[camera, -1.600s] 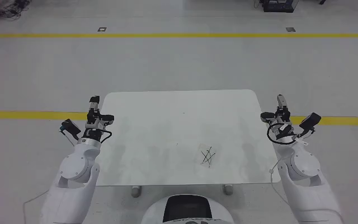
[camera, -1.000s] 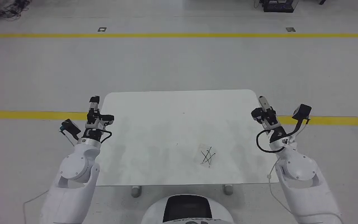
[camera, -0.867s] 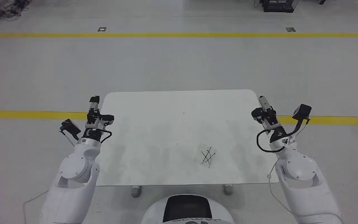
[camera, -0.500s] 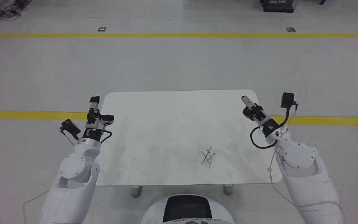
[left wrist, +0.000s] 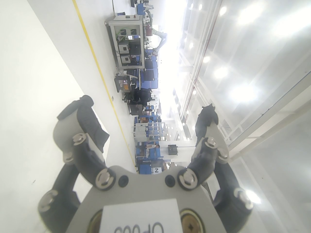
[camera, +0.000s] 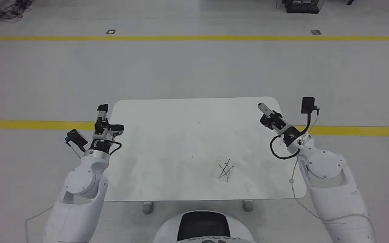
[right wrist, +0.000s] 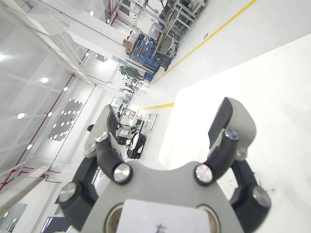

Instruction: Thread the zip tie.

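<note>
Top view: zip tie point(camera: 226, 169), perhaps several tangled, lay on the worktop point(camera: 182, 121) toward its near edge, well apart from the right hand point(camera: 261, 107).
Left wrist view: left hand point(left wrist: 145, 105) gaped, empty.
Right wrist view: right hand spread wide, empty; singling out one strand before pinching seemed wise to me.

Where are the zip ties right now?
In the top view the zip ties lie on the white table, near the robot's edge, right of centre.
</note>
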Motion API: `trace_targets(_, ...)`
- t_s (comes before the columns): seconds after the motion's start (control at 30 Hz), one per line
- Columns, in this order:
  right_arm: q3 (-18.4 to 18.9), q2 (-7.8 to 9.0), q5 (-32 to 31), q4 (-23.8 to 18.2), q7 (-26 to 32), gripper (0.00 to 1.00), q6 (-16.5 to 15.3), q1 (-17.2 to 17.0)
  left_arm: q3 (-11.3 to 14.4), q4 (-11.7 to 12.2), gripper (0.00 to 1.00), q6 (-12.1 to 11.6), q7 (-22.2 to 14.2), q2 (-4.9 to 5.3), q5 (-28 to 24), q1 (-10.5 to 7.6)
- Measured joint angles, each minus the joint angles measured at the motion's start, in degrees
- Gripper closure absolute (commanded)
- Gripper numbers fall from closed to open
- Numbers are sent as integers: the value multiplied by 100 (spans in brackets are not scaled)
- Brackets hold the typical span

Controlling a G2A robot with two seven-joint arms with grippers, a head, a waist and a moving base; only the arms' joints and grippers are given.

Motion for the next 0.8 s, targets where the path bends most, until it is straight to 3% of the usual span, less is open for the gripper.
trace_targets(0.5, -4, 11, -67, 43, 77, 0, 8, 55, 0, 0, 0, 0, 0, 0, 0, 0)
trace_targets(0.8, -329, 170, -892, 701, 2477, 0, -276, 1025, 0, 0, 0, 0, 0, 0, 0, 0)
